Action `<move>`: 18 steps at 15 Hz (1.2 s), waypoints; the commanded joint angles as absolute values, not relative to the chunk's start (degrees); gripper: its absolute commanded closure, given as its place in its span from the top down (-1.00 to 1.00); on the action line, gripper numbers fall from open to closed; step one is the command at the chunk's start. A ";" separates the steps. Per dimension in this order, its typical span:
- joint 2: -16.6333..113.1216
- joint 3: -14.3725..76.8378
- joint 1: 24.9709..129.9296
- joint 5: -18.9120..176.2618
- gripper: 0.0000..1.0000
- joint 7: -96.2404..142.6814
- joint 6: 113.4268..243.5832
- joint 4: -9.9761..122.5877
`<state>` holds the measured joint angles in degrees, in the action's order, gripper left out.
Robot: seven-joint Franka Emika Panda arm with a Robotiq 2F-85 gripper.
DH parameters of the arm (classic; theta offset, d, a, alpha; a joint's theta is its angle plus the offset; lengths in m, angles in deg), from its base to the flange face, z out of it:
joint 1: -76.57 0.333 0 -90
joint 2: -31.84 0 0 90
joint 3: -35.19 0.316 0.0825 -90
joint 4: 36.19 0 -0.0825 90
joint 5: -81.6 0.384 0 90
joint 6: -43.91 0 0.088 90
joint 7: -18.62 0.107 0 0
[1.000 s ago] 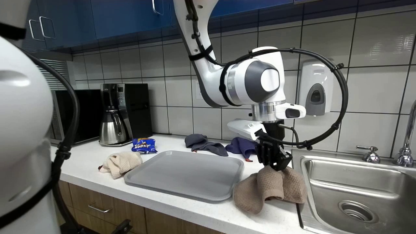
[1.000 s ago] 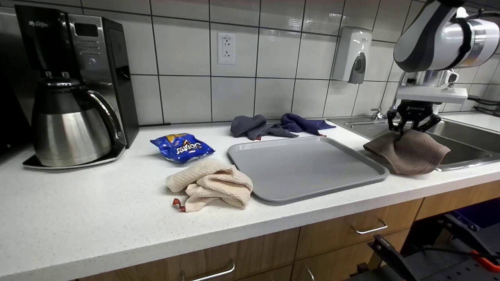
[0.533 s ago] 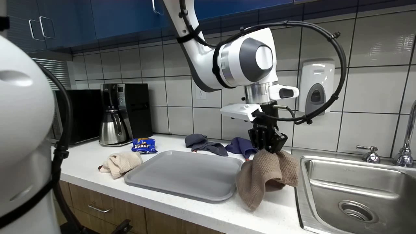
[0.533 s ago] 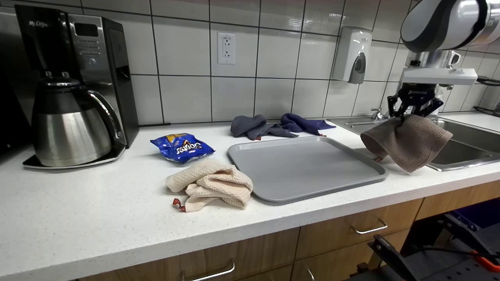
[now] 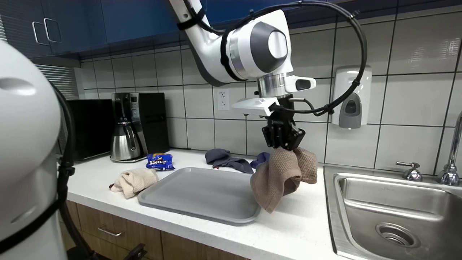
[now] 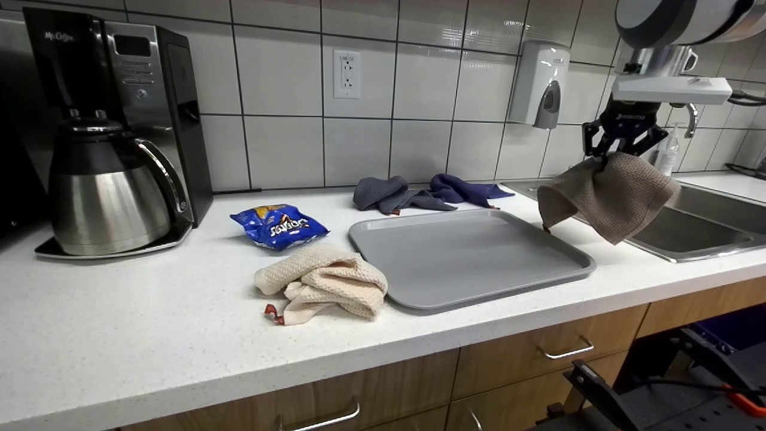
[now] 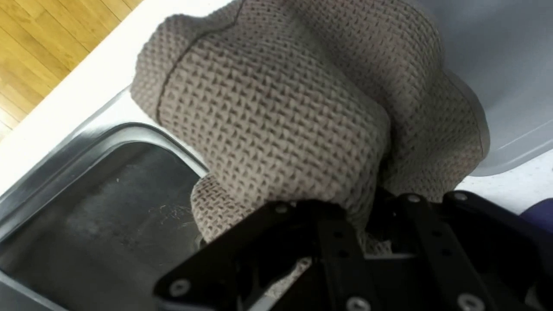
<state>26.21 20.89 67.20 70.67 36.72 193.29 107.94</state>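
- Counter (image 6: 149,329): white and speckled, running along a tiled wall (image 6: 281,149), with wooden drawers (image 6: 508,353) beneath.
- Robot arm (image 5: 238,57): white and grey, reaching over the counter, its end pointing downward.
- Sink (image 5: 336,213): steel, set into the counter.
- Coffee maker (image 6: 140,108): black and silver, with a steel jug (image 6: 108,209); well apart from the sink.
- Tray (image 6: 467,257): grey, lying flat between coffee maker and sink.
- Brown towel (image 5: 281,171): hanging in loose folds above the counter, between tray and sink; in the wrist view it overlaps a corner of each. Whether its lower edge touches the tray cannot be told.
- Soap dispenser (image 6: 541,84): white, fixed to the wall.
- Beige towel (image 6: 329,281): crumpled, just beside the tray, a red tag (image 6: 274,314) showing.
- Grey towel (image 6: 389,194) and navy towel (image 6: 464,191): on the wall side of the tray, side by side.
- Gripper (image 6: 602,157): black; its jaws are drawn together, with hardly any gap, pinching the gathered top of the brown towel.
- Snack bag (image 6: 281,226): blue, near the beige towel.
- Outlet (image 6: 347,73): white, on the wall.
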 commanded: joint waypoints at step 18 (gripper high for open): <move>15.67 30.28 68.06 71.39 -0.94 27.77 187.48 114.80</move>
<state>15.77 29.28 67.97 70.73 29.63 188.86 114.63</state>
